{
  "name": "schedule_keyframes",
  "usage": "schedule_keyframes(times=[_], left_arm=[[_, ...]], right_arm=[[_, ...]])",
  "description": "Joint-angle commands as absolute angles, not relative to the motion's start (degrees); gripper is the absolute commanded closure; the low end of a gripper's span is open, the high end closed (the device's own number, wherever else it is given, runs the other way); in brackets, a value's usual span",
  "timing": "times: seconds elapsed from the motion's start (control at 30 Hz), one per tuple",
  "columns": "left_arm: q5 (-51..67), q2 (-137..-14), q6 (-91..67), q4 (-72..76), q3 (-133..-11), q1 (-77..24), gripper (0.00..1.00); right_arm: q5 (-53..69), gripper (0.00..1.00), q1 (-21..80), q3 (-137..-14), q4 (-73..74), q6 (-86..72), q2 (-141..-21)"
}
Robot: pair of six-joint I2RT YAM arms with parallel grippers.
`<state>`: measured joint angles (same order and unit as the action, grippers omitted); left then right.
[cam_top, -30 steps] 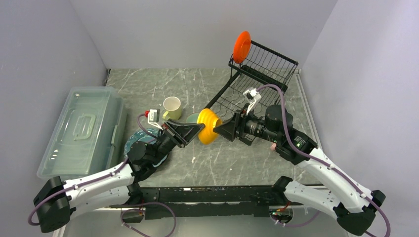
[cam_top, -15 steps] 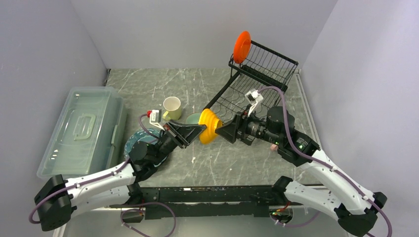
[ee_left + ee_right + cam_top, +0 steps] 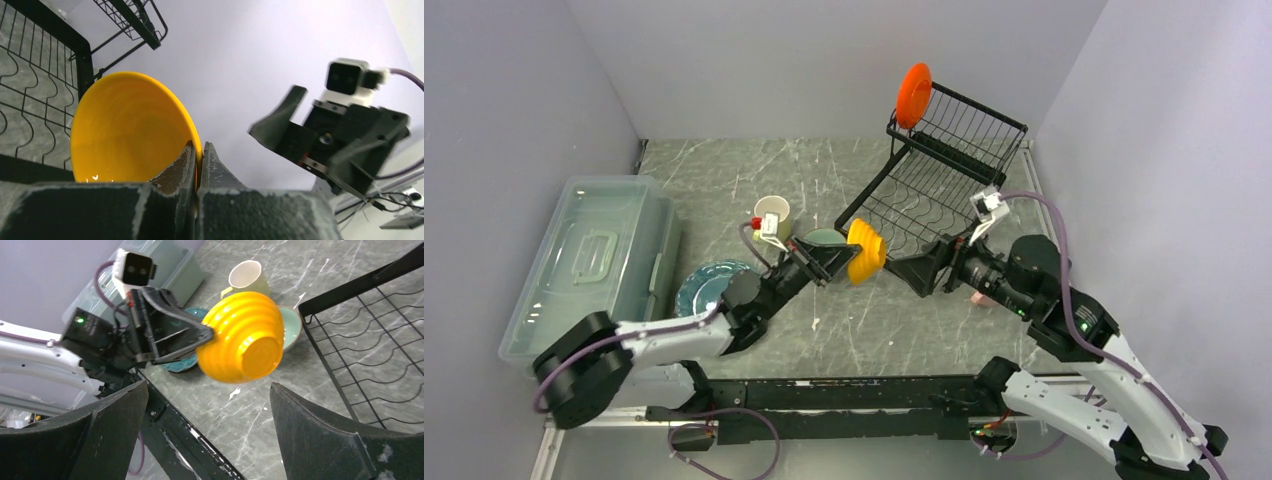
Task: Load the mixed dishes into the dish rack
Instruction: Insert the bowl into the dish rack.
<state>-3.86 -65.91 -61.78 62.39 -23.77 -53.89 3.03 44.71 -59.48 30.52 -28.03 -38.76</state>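
Observation:
My left gripper (image 3: 836, 262) is shut on the rim of the orange-yellow bowl (image 3: 866, 253), holding it on its side above the table, near the front left corner of the black wire dish rack (image 3: 924, 190). The bowl also shows in the left wrist view (image 3: 125, 127) and the right wrist view (image 3: 242, 337). My right gripper (image 3: 911, 270) is open and empty, just right of the bowl and apart from it. A small orange-red plate (image 3: 914, 95) stands on the rack's raised basket. The pale green bowl (image 3: 819, 240), pale yellow mug (image 3: 771, 217) and teal plates (image 3: 709, 282) are on the table.
A clear plastic lidded bin (image 3: 589, 265) stands at the left. Something pink (image 3: 977, 297) shows under the right arm. Grey walls close in the table on three sides.
My left gripper has carried the bowl right and back toward the rack. My right gripper has let go of the bowl, opened, and drawn back to the right.

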Motion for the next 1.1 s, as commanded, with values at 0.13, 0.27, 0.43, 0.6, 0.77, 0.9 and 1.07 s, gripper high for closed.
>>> schedule_keyframes(times=[0.13,0.27,0.43,0.6,0.77,0.9,1.07], left_arm=[[2.32,-91.07,-73.24,89.06,-35.71,-49.1,1.0],[4.2,-99.88,-74.15,89.04,-44.61,-48.93,1.0],[6.51,-110.8,-78.34,89.11,-54.76,-47.79,1.0],[6.05,-119.17,-80.18,89.08,-60.47,-47.41,1.0],[7.23,-127.22,-82.99,89.21,-68.31,-47.25,1.0],[7.73,-130.23,-82.74,89.12,-71.03,-47.13,1.0],[8.5,-132.77,-84.5,88.95,-71.46,-46.76,1.0]], right_arm=[[-2.4,0.06,44.74,-63.6,38.73,-27.85,-34.1],[-3.26,0.06,44.74,-65.53,42.49,-27.61,-32.24],[-2.69,0.06,44.74,-65.65,44.11,-28.41,-29.13],[-2.7,0.06,44.74,-66.45,45.68,-28.65,-27.01],[-2.63,0.06,44.74,-66.95,46.9,-28.41,-26.0],[-2.74,0.06,44.74,-67.12,47.67,-28.21,-25.74],[-3.22,0.06,44.73,-66.26,47.58,-28.13,-24.93]])
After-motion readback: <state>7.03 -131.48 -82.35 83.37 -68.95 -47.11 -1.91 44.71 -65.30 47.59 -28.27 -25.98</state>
